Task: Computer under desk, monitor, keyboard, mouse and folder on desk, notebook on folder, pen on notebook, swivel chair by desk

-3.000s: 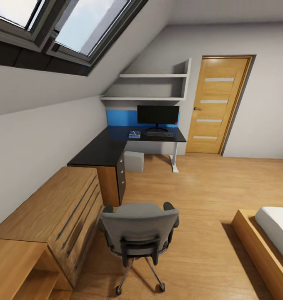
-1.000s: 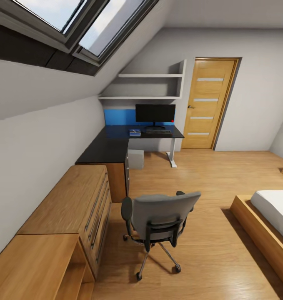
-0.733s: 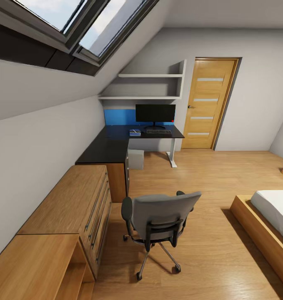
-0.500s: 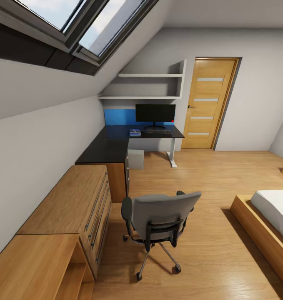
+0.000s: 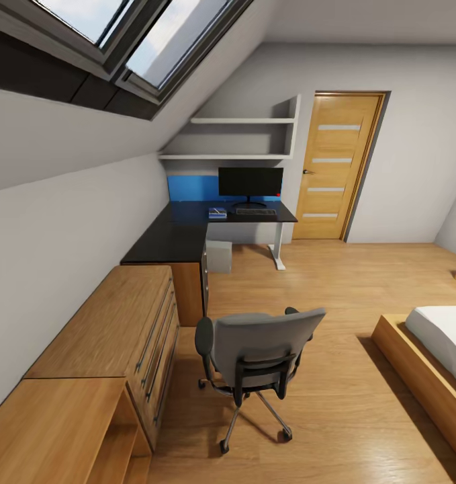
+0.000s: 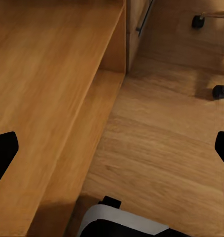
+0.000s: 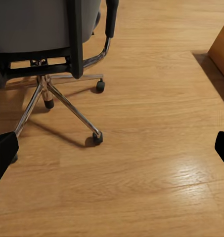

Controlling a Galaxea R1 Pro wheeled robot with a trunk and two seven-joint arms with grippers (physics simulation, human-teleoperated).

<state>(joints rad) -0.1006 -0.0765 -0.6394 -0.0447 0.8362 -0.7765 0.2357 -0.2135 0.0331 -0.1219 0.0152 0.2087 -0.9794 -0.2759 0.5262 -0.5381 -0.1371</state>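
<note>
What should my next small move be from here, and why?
Probably roll forward to the swivel chair and start nudging it toward the desk. The chair stands on open floor well short of the desk, its back to the camera, while the monitor and keyboard already sit on the desk. Both grippers look open and empty.

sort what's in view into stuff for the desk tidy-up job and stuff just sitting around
Job:
grey upholstered swivel chair
glossy black L-shaped desk
wide black monitor
dark keyboard
blue folder
light grey computer tower

Just there:
wooden drawer chest
wooden door
white-mattressed bed
grey wall shelves
</note>
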